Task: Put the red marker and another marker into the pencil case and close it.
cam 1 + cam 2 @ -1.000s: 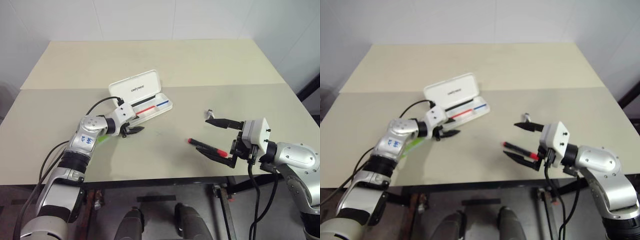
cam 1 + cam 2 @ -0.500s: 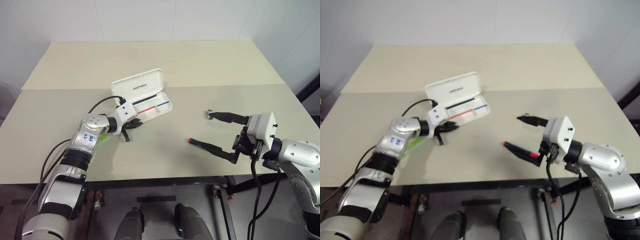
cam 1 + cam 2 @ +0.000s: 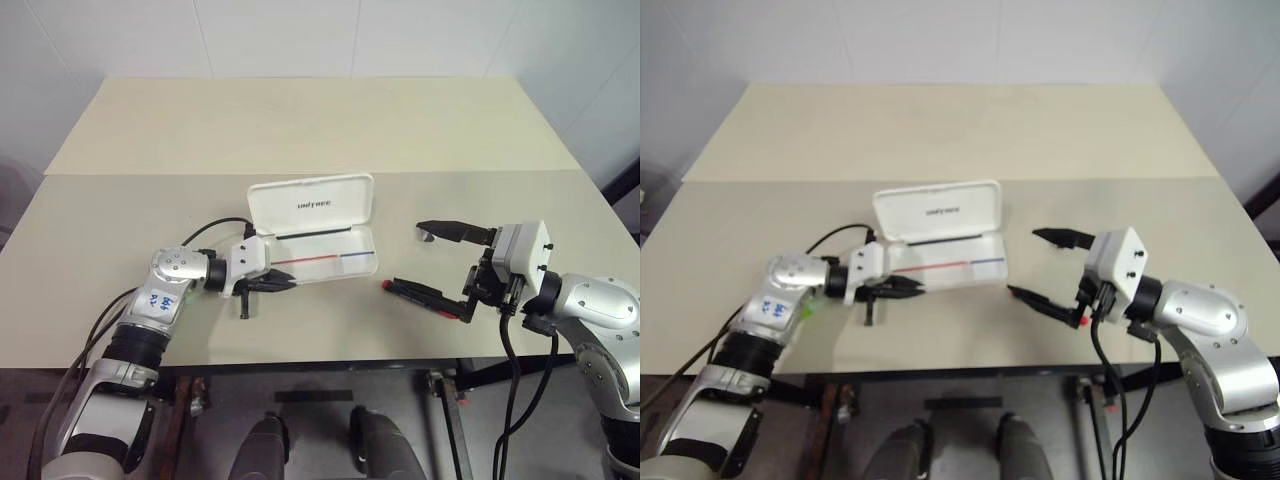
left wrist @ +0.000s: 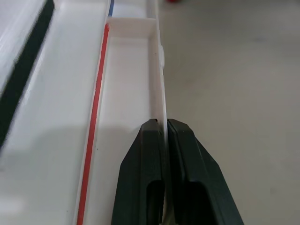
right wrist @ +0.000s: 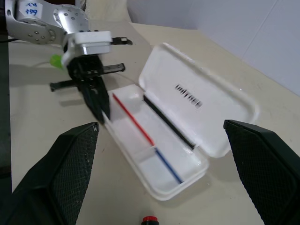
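My left jaws (image 3: 275, 285) are closed on the near wall of the one pencil case (image 3: 318, 232), at its left end; the case lies open on the surface (image 3: 300, 130), lid raised behind. My right jaws (image 3: 447, 271) stand wide open, holding nothing. One red marker (image 3: 420, 294) lies on the surface just below their lower finger. One light-green marker (image 5: 56, 60) shows behind my left wrist.
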Controlling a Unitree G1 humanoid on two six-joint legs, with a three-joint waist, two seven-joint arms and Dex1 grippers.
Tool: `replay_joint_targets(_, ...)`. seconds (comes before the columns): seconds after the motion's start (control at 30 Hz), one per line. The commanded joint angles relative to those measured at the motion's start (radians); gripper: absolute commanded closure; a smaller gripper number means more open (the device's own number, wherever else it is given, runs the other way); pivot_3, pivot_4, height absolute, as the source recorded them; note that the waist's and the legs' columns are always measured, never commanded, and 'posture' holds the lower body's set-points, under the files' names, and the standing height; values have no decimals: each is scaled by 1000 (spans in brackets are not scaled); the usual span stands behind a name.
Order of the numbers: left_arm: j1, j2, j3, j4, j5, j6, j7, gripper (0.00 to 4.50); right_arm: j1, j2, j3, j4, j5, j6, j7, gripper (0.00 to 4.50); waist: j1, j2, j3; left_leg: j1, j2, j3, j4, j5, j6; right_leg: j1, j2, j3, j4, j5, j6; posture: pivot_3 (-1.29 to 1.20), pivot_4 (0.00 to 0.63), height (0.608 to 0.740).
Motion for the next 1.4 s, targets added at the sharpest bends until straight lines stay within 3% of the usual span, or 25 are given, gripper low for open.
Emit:
replay_joint_targets(0.03,26,40,13,-46,-18,12,-34,4488,-6,12,2,-20,-4,-21,-9,0,-3,0,0,0,0,0,0,0,0,0,0,0,1,0,0,0,150,740)
replay_joint_targets(0.57,5,29,1,11,-43,-30,-124,4488,-14,31,19,-21,-9,-19,-28,0,0,0,0,1,0,0,2,0,0,0,1,0,5,-1,-1,0,150,740)
replay_joint_targets(0.7,34,17,-5,-18,-68,-28,-154,3383,-13,34,25,-25,-11,-17,-32,0,0,0,0,1,0,0,2,0,0,0,1,0,5,-1,-1,0,150,740)
replay_joint_targets(1.03,114,24,8,-165,-144,38,-208,40,-28,45,42,-10,-14,-15,-32,0,0,0,0,1,1,0,2,0,0,0,1,0,6,-1,-2,0,150,740)
replay_joint_targets(1.4,123,22,26,-152,-128,-63,-159,40,-22,43,37,8,-7,-6,-27,0,0,0,0,1,1,0,3,0,0,0,1,0,6,-1,-2,0,150,740)
